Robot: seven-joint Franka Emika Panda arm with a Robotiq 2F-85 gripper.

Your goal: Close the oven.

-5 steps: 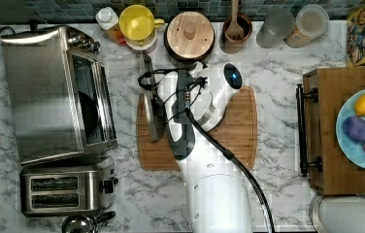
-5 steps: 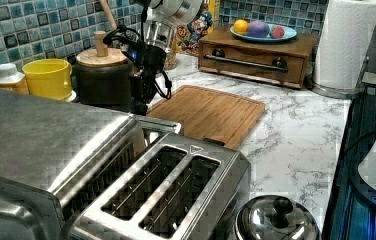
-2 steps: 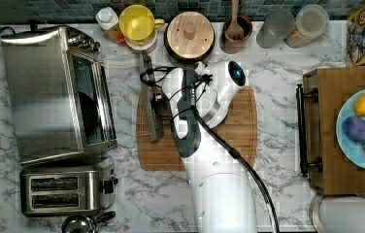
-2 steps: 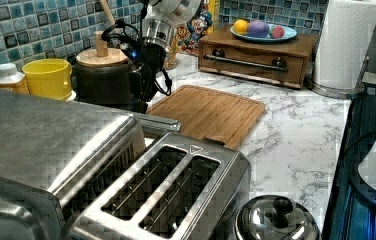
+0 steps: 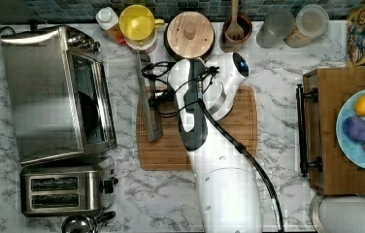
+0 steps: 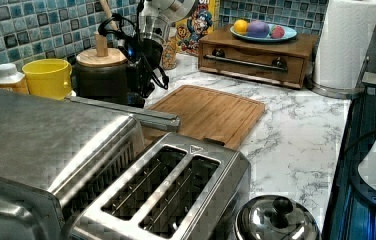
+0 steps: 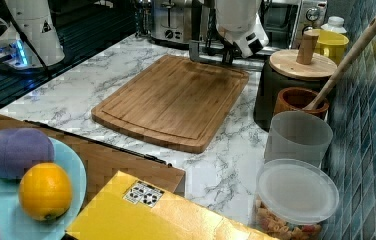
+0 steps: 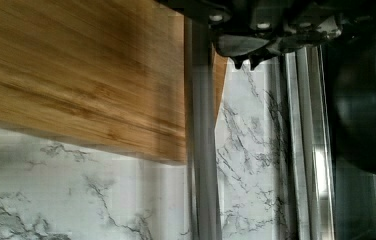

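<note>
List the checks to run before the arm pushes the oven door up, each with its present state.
1. Oven door open, glass lying flat over the counter: ok, it needs closing.
2. End effector at the door's bar handle: ok, right beside it; contact cannot tell.
3. Swing path of the door toward the oven: ok, nothing stands over it.
4. Yellow cup and wooden-lidded pot off the door: ok.
5. Toaster clear of the door's end: ok, beside the oven body.
6. Arm cable free: cannot tell.

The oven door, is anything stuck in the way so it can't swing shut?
Nothing visible blocks it. The oven door handle hangs over the cutting board, and the doorway looks clear, though a dark round pan sits inside.
</note>
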